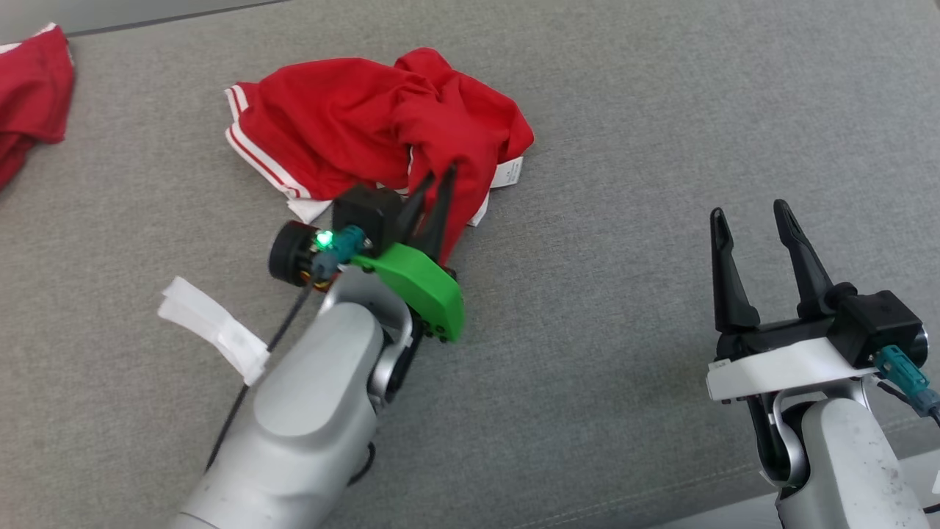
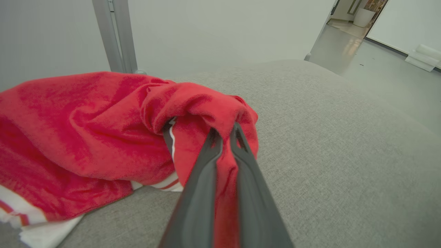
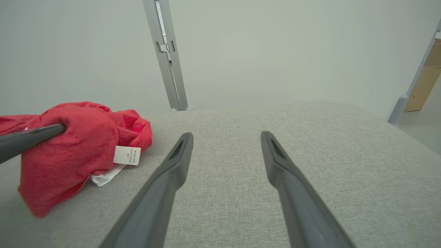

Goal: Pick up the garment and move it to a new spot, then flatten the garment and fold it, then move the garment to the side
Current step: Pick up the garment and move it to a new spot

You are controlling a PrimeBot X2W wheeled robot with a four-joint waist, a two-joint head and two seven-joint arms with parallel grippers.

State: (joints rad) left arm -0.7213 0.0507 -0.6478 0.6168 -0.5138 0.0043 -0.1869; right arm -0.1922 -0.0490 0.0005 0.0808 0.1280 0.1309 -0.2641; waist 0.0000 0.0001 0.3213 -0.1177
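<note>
A crumpled red garment (image 1: 352,121) with white striped trim lies on the grey fabric surface (image 1: 624,147), upper middle of the head view. My left gripper (image 1: 439,175) is shut on a fold at its near right edge, and red cloth hangs down between the fingers. The left wrist view shows that pinched fold of the garment (image 2: 86,134) with both fingers (image 2: 203,162) pressed on it. My right gripper (image 1: 749,217) stands open at the lower right, apart from the cloth, with nothing between its fingers. In the right wrist view the garment (image 3: 69,155) and its white label (image 3: 127,155) lie left of the right gripper (image 3: 225,136).
Another red cloth (image 1: 33,95) lies at the far left edge of the surface. A white tag (image 1: 213,327) hangs from my left arm's cable. A metal post (image 3: 167,55) stands behind the surface before a pale wall. Bare grey fabric spreads to the right and front.
</note>
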